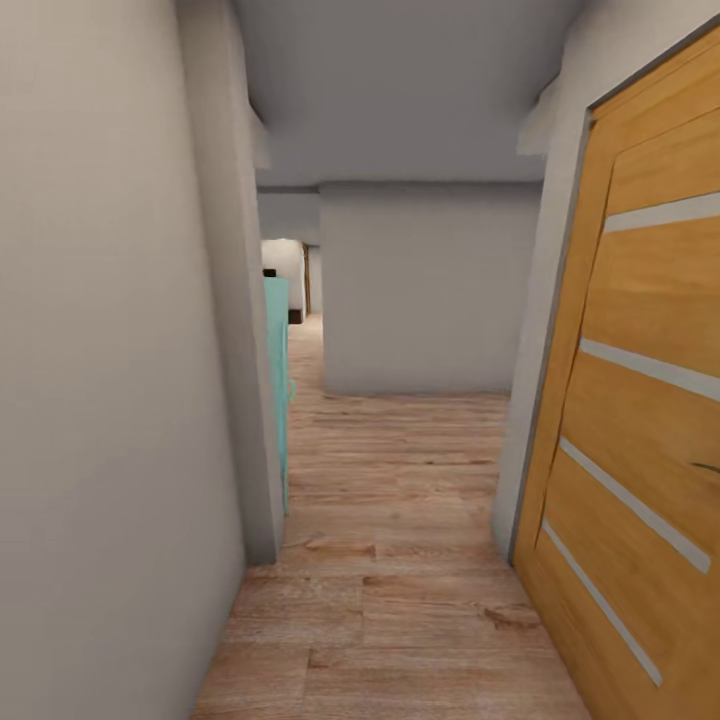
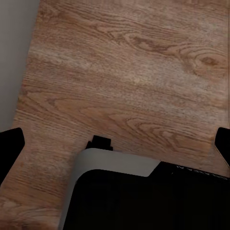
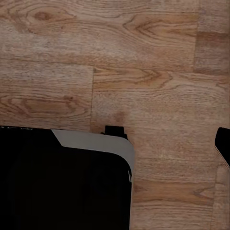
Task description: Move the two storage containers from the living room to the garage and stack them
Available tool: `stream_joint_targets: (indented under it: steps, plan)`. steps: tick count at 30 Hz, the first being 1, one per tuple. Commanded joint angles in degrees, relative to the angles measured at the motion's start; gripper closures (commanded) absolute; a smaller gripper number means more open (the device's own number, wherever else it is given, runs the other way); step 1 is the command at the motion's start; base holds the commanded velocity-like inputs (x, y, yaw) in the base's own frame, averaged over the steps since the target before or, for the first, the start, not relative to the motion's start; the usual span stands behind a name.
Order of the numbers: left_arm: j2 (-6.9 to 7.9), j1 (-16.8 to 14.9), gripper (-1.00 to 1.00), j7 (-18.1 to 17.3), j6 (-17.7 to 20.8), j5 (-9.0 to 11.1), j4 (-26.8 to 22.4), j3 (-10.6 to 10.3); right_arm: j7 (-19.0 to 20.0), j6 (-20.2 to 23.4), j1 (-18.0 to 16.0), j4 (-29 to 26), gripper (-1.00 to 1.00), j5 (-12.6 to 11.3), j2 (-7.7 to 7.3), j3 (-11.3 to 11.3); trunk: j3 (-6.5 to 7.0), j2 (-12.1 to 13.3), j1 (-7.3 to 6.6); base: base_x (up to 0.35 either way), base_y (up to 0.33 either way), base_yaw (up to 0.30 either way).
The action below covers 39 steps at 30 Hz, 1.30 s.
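Note:
I am in a narrow hallway with light wood-plank flooring point(image 1: 400, 560). The two storage containers are out of view. In the left wrist view my left gripper point(image 2: 115, 146) hangs over the planks, its dark fingertips point(image 2: 10, 148) far apart at the picture's edges with nothing between them. My right gripper point(image 3: 115, 143) also hangs over the planks in the right wrist view. One dark fingertip point(image 3: 223, 143) stands at the edge, and nothing is held. Below both grippers lies the robot's black and grey base point(image 2: 143, 196).
A wooden door point(image 1: 640, 420) with pale stripes stands close on the right. A pale grey wall point(image 1: 110, 380) runs along the left, ending at a corner beside a teal piece of furniture. Ahead, a grey wall point(image 1: 425, 290) blocks the hallway, and a passage continues to its left point(image 1: 305, 330).

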Motion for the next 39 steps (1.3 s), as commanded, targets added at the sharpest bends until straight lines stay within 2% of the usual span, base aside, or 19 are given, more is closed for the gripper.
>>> stream_joint_targets:
  steps: [1, 10, 21, 39]
  plan:
    - [0.0, -0.04, -1.0, 0.07, -0.16, 0.43, 0.03, -0.49, 0.03, -0.29, -0.07, 0.16, -1.0, -0.42, 0.03, 0.48, -0.08, -0.06, 0.04, 0.321, 0.0, 0.001]
    - [0.0, -0.04, -1.0, 0.07, -0.16, 0.43, 0.03, -0.49, -0.02, -0.23, -0.07, 0.16, -1.0, -0.47, 0.01, 0.44, -0.08, -0.06, 0.04, 0.321, 0.0, 0.0]
    - [0.0, -0.04, -1.0, 0.07, -0.16, 1.51, 0.03, -0.49, -0.03, -0.2, -0.07, 0.16, -1.0, -0.48, 0.01, 0.46, -0.08, -0.06, 0.04, 0.321, -0.01, 0.0]
    - [0.08, -0.04, -1.0, 0.07, -0.21, 1.57, 0.03, -0.49, -0.03, -0.2, -0.07, 0.16, -1.0, -0.43, 0.01, 0.48, -0.08, -0.06, 0.04, 0.301, -0.178, 0.0]
